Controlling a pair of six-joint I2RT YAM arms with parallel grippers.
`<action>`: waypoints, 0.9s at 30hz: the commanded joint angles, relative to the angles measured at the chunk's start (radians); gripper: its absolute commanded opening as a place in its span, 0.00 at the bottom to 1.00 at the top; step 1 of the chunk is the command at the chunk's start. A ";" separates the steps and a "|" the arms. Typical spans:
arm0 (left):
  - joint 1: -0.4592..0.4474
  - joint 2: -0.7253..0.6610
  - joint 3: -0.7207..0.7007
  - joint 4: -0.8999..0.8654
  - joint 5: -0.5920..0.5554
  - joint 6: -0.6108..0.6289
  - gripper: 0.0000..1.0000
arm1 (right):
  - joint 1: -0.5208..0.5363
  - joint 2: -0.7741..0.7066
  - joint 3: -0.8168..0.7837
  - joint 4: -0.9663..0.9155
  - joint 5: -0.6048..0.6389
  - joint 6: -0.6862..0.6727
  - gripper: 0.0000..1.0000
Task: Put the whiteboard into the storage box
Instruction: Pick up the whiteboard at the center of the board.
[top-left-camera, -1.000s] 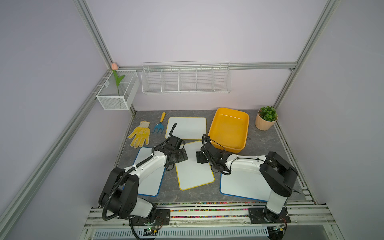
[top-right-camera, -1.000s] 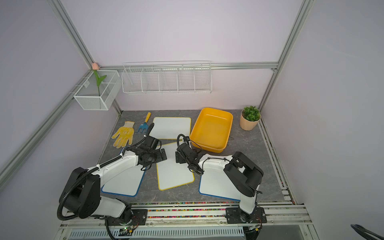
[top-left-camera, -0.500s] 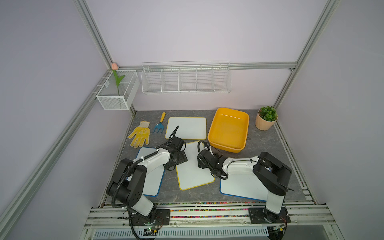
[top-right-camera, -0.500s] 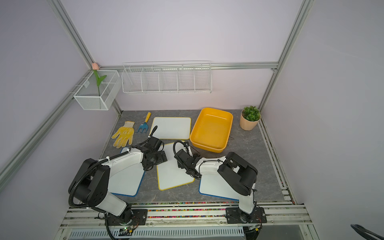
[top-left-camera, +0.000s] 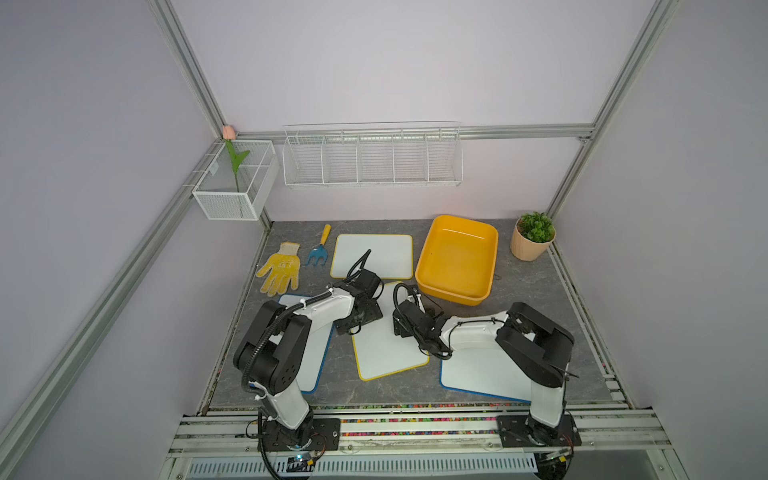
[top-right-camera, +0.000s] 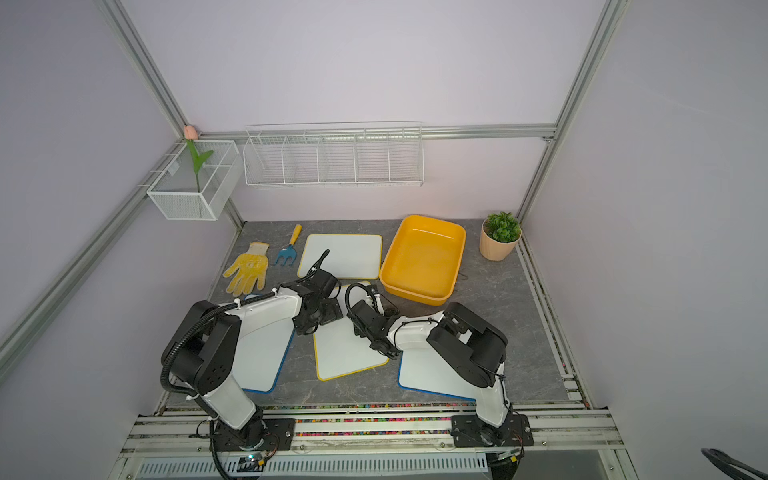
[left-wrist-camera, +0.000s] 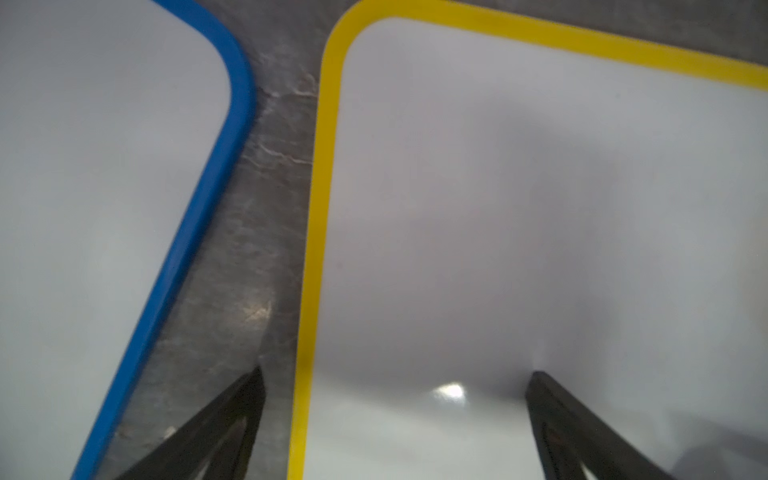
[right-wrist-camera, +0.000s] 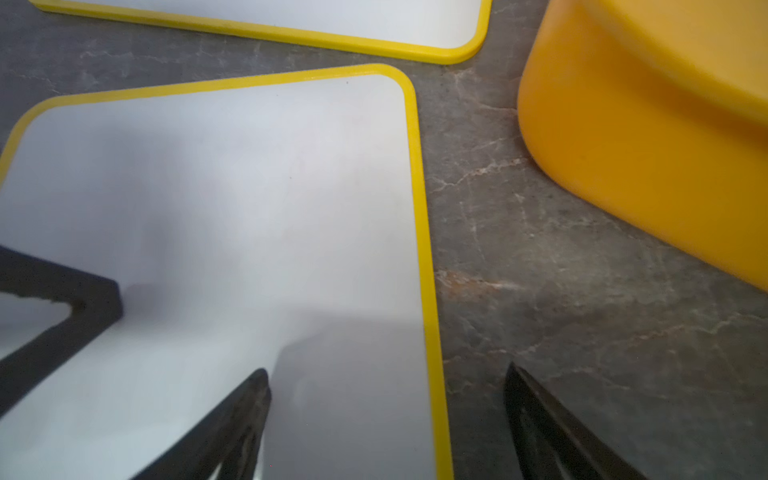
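Change: over the last second both arms have folded inward and come down. The left claw (left-wrist-camera: 397, 374) and right claw (right-wrist-camera: 386, 370) now sit low at opposite long edges of the middle yellow-framed rectangular whiteboard (top-left-camera: 388, 349), which has not shifted.
Left claw: jaws spread wide and holding nothing. One finger is over the white face, the other over bare table beside the frame.
Right claw: jaws spread wide and holding nothing. It straddles the edge nearer the box in the same way. Whether its tips touch down cannot be told.
Task meaning: judged a pre-grasp stage. Both edges are bracketed, but the pinch and lift are not yet done.
Whiteboard position: flat on the grey marble-patterned table (top-left-camera: 519, 316), near the box's corner but apart from it.
Storage box: the shallow yellow-orange plastic storage box (top-left-camera: 457, 257) has rounded corners, a rolled rim and smooth walls. It is empty.
Whiteboard build: glossy white panel with a thin raised frame and rounded corners. It lies low, so getting a finger under it is likely difficult.
Table surface: matte, with a veined stone pattern.
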 joint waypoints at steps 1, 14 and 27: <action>-0.028 0.087 -0.037 0.070 0.110 -0.048 0.99 | 0.023 0.061 -0.009 -0.033 -0.107 0.049 0.89; -0.030 -0.087 -0.047 0.268 0.402 -0.067 0.99 | 0.027 0.064 -0.024 0.089 -0.335 0.054 0.89; 0.048 -0.261 -0.097 0.410 0.535 -0.203 1.00 | 0.004 0.076 -0.053 0.108 -0.390 0.117 0.89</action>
